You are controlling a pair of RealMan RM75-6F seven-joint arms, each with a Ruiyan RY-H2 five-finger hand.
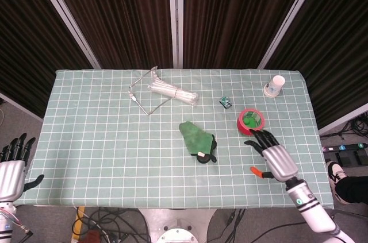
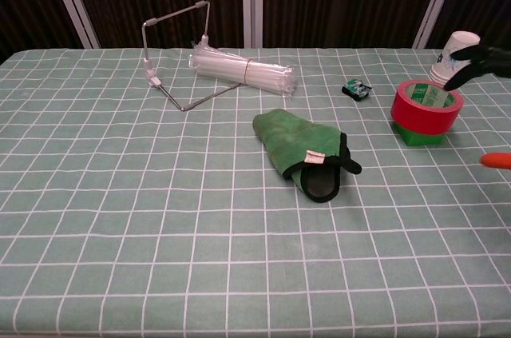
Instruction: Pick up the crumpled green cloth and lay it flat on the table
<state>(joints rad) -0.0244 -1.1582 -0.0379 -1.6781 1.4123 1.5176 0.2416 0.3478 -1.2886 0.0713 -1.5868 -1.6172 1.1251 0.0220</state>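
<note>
The crumpled green cloth (image 1: 197, 141) (image 2: 302, 149), edged in black with a small white tag, lies bunched near the table's middle. My right hand (image 1: 272, 155) hovers over the table to the cloth's right, just below the red tape roll, fingers spread and holding nothing. In the chest view only its dark fingertips (image 2: 477, 60) and an orange thumb tip show at the right edge. My left hand (image 1: 12, 169) stays off the table's near left corner, fingers apart and empty; the chest view does not show it.
A red tape roll (image 1: 251, 121) (image 2: 426, 107) on a green block sits right of the cloth. A paper cup (image 1: 275, 85) (image 2: 457, 57) stands at the far right. A small green item (image 1: 225, 102), a bundle of clear straws (image 1: 173, 92) and a wire stand (image 1: 142, 91) lie behind.
</note>
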